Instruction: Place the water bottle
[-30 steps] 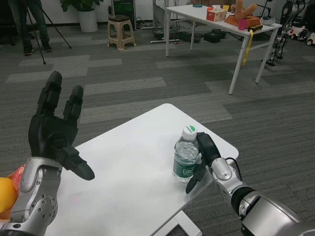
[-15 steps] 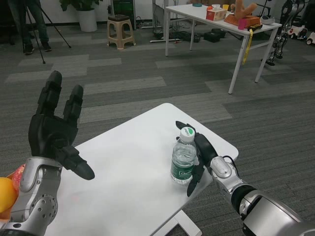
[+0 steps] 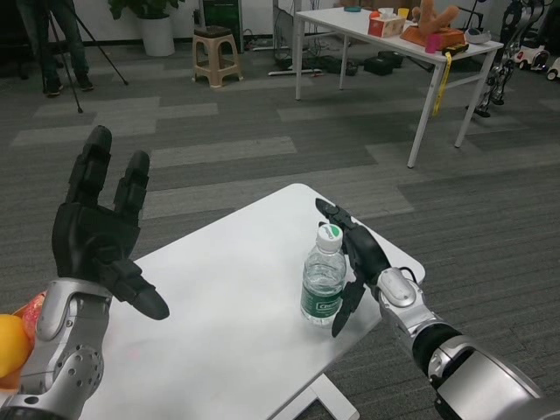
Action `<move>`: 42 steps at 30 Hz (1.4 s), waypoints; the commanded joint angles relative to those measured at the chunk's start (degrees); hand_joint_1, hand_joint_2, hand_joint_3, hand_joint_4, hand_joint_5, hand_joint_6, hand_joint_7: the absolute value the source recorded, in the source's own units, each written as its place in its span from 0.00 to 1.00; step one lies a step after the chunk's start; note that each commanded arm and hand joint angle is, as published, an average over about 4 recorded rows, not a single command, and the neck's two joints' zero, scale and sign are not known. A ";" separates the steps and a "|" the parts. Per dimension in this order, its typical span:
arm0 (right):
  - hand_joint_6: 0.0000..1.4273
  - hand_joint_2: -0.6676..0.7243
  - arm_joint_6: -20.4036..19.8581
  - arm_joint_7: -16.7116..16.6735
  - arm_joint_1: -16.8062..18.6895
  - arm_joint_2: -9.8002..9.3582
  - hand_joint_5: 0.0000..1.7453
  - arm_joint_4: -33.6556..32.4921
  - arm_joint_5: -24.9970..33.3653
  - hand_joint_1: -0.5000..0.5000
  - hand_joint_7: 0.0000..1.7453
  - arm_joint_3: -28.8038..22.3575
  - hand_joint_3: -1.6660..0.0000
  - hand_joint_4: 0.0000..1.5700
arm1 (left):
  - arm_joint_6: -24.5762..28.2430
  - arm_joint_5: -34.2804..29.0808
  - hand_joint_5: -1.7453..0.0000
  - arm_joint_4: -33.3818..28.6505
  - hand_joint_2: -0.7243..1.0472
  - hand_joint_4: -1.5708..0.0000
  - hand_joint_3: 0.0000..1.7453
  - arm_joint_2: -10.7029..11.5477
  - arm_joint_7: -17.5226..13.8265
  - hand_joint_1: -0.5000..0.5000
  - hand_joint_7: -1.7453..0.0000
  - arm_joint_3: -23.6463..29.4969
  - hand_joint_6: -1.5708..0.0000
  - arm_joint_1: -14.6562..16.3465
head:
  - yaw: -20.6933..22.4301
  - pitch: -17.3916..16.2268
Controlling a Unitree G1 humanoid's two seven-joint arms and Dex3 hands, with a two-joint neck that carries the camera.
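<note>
The water bottle (image 3: 321, 282), clear with a green label and a white cap, stands upright on the white table (image 3: 227, 289) near its right edge. My right hand (image 3: 357, 262) is just to the right of the bottle with its fingers spread. One finger reaches up past the cap and the thumb points down beside the base. It no longer wraps the bottle, though I cannot tell whether it still touches it. My left hand (image 3: 99, 238) is raised over the table's left part, open, with its fingers pointing up.
An orange fruit (image 3: 9, 345) and something red lie at the table's left edge. Across the carpet stand a second white table (image 3: 394, 39) with boxes and toys, a stool (image 3: 215, 54), a potted plant (image 3: 156, 26), and a person's legs (image 3: 52, 44) by a tripod.
My right hand has opened from around the bottle, its fingers spreading out and up. The bottle now stands slightly further left. My left hand has not moved.
</note>
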 commanded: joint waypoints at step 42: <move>0.00 0.95 0.42 0.47 13.65 -3.64 0.00 -49.44 0.61 0.00 0.00 -24.57 1.00 0.00 | -0.37 -0.12 0.94 -0.25 0.05 1.00 0.05 0.95 0.11 0.04 1.00 0.58 1.00 -0.12 | -0.04 -0.76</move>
